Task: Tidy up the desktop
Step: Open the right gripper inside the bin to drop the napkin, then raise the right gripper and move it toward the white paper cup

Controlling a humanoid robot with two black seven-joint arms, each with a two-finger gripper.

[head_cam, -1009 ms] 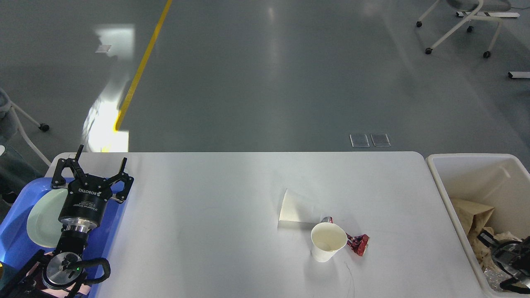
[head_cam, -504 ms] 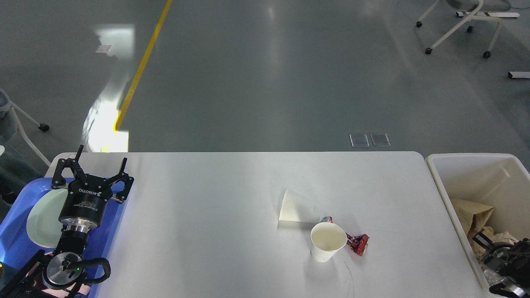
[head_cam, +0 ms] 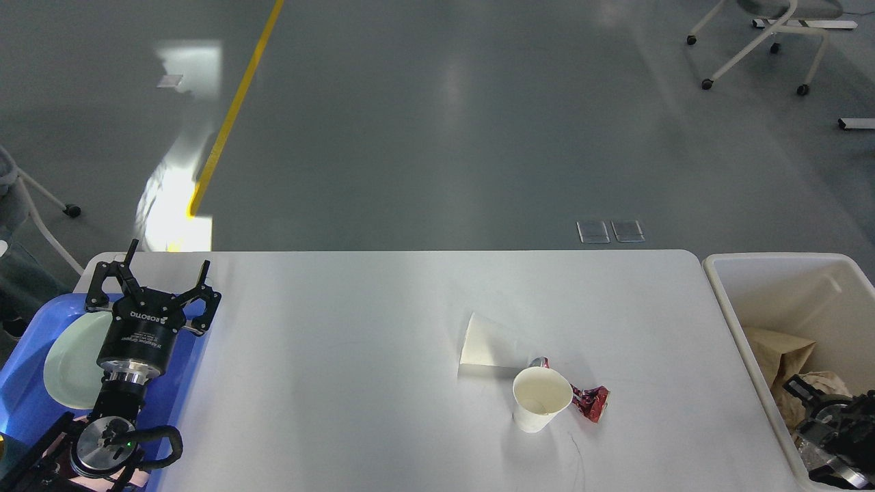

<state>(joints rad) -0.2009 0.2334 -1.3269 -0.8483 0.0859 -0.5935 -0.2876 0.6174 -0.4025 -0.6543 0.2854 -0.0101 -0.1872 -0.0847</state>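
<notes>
Head view: at lower left you see the left tool (head_cam: pixel 158 281) spread wide above the blue plastic tray (head_cam: pixel 27 393). The large white rectangular surface (head_cam: pixel 342 355) fills the frame's lower half, a white paper cup (head_cam: pixel 540 399) right of centre. At lower right, the right tool (head_cam: pixel 813 400) sits in the cream plastic bin (head_cam: pixel 735 321); you cannot tell its grip.

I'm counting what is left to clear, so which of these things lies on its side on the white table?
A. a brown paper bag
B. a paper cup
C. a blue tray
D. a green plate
B: one paper cup lies tipped over on the table, its mouth facing left, just behind an upright cup; the plate sits in the tray and the bag is in the bin.
</notes>
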